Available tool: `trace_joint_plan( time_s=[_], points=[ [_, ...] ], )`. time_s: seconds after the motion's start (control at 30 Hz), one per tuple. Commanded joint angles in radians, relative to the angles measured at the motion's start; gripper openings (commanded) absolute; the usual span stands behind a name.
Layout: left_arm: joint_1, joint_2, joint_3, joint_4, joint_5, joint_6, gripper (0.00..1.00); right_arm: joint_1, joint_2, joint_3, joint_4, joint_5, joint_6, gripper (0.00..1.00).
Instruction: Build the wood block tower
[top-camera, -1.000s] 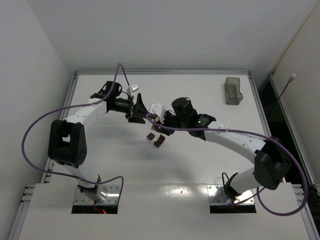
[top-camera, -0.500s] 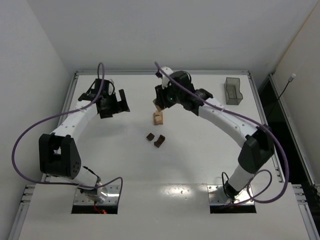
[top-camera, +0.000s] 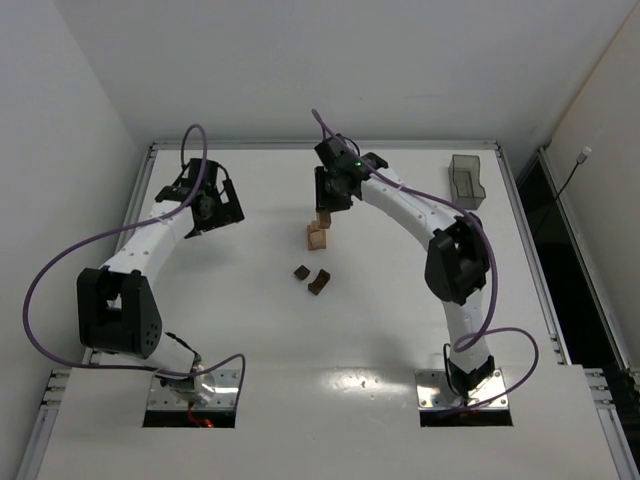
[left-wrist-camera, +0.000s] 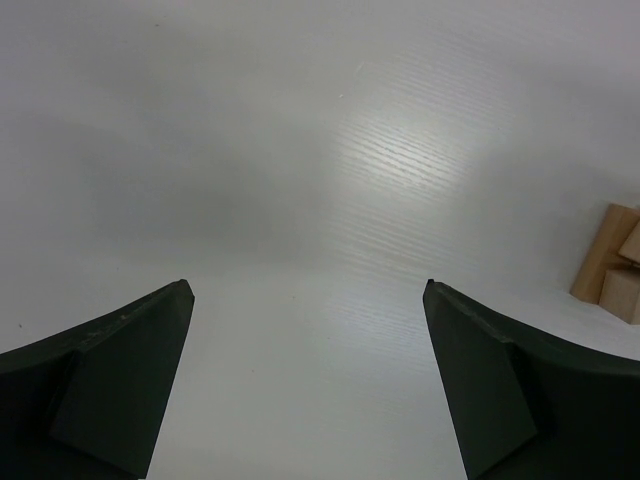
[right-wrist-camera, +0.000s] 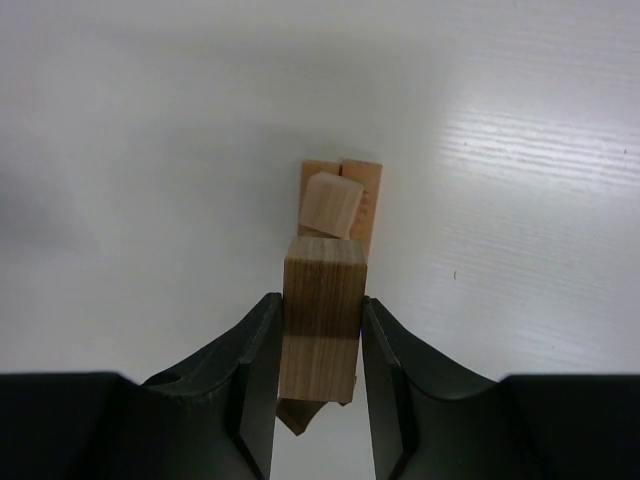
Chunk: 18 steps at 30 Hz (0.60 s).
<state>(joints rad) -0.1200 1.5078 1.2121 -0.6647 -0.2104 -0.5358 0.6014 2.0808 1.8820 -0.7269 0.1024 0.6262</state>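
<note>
**A:** What is the left claw doing?

**B:** The left gripper (top-camera: 214, 207) hangs over the white table (top-camera: 200, 300), well left of the blocks. In its wrist view the jaws are spread wide with nothing between them. That view also catches the wood block tower (left-wrist-camera: 610, 262) at its right edge.

**A:** And in the middle of the table?

**B:** The overhead view shows the wood block tower (top-camera: 318, 236) mid-table. Two dark brown blocks (top-camera: 310, 278) lie loose just in front of it.

**A:** The right claw?

**B:** The right gripper (top-camera: 331, 198) is over the tower. From overhead I cannot tell what it holds. Its wrist view shows the fingers (right-wrist-camera: 258, 345) closed narrowly on an upright tan block (right-wrist-camera: 322, 300). That block sits above the stack, whose top cube is tilted. Whether the two touch is unclear.

**A:** Further right?

**B:** A grey container (top-camera: 465, 182) stands near the far corner.
</note>
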Motion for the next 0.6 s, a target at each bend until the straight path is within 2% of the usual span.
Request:
trace_joint_plan(
  time_s=[0.0,0.57],
  points=[
    [0.017,-0.004,0.004,0.007,-0.023,-0.013,0.99,0.017,-0.001,0.048,-0.045,0.049,0.052,0.0],
    [0.017,0.005,-0.016,0.017,0.0,-0.013,0.99,0.047,0.094,0.095,-0.025,0.114,0.061,0.0]
  ],
)
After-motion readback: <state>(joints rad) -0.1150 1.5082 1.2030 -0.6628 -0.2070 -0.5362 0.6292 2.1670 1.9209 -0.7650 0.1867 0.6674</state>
